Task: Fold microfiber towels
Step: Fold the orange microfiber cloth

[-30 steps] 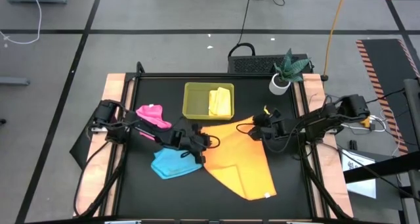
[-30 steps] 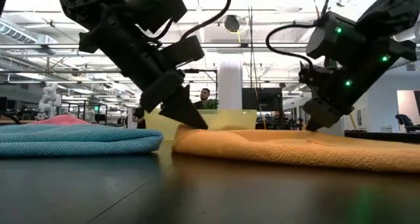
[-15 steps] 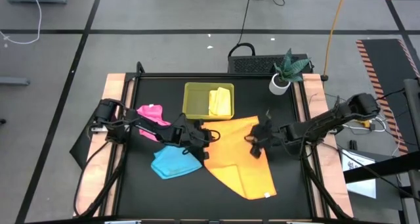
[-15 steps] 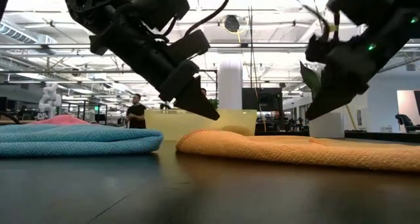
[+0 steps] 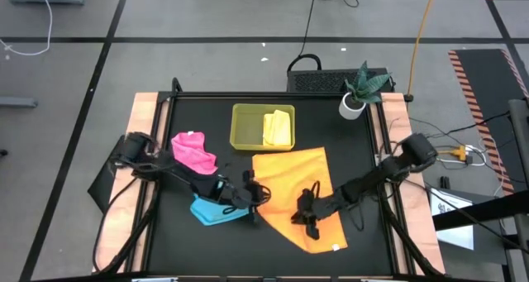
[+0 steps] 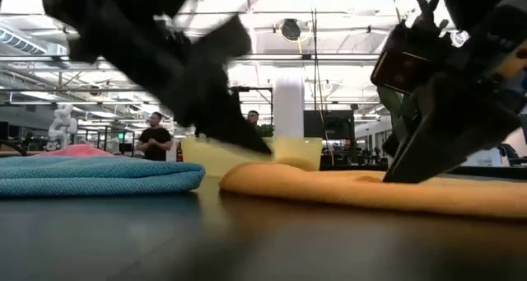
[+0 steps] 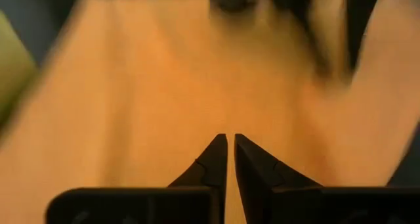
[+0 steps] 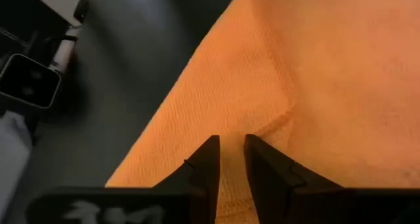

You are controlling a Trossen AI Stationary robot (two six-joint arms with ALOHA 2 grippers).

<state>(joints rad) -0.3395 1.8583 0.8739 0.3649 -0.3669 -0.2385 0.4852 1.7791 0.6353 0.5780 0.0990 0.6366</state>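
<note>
On the black table (image 5: pixel 182 232), both grippers have shifted down the orange towel (image 5: pixel 293 191): left gripper (image 5: pixel 258 195) shut and empty, right gripper (image 5: pixel 304 220) slightly parted, ready to pinch.

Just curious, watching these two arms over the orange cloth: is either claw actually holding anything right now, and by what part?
Nothing is visibly held. The left gripper is shut and empty over the orange towel; the right gripper is on it, no cloth visibly pinched.
</note>
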